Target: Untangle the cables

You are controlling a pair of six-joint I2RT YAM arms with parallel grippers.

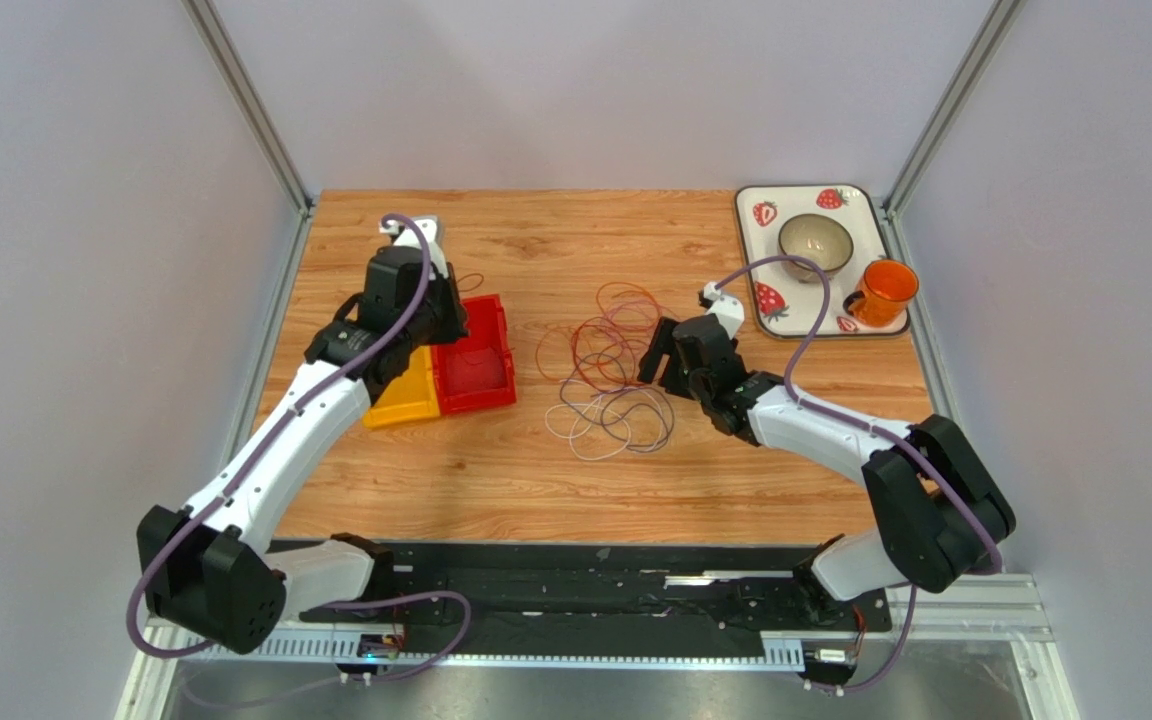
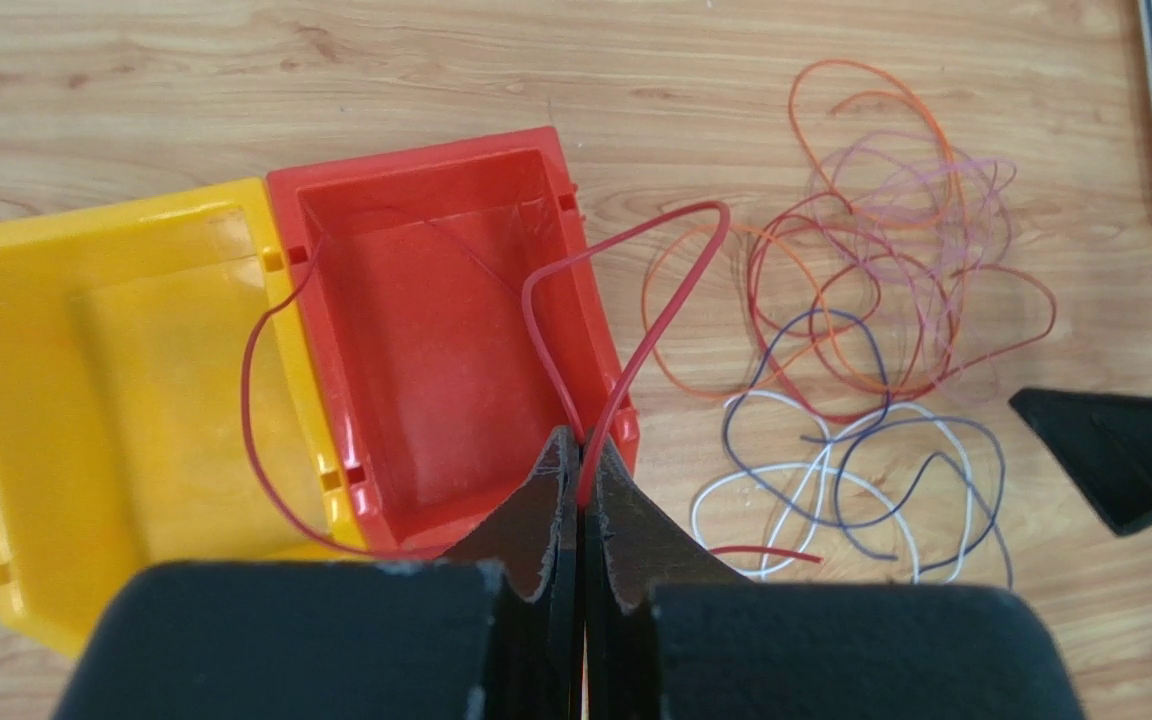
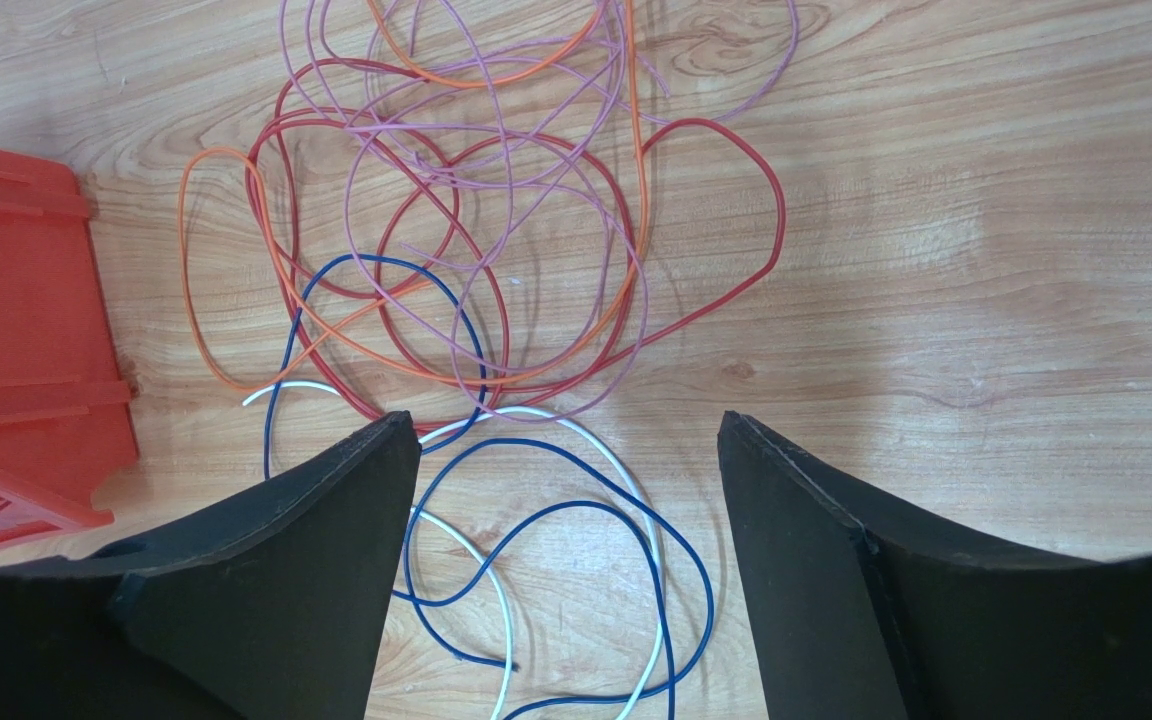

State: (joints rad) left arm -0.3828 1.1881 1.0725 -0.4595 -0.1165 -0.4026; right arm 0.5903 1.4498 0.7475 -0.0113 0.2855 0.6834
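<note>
While the left gripper (image 2: pixel 582 450), clamped on one red cable (image 2: pixel 657 285), hangs over the red bin (image 2: pixel 432 165), the other cables (image 1: pixel 612 360) lie tangled at three o'clock of it, beneath the right gripper (image 3: pixel 567 428), jaws apart. Likely step: binning that cable, whose slack crosses this bin and the yellow bin (image 2: pixel 86 240), nothing else inside; next, a clean release.

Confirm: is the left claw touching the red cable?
Touching. The left wrist view shows the left claw shut on the red cable, which loops out from the pinch.
</note>
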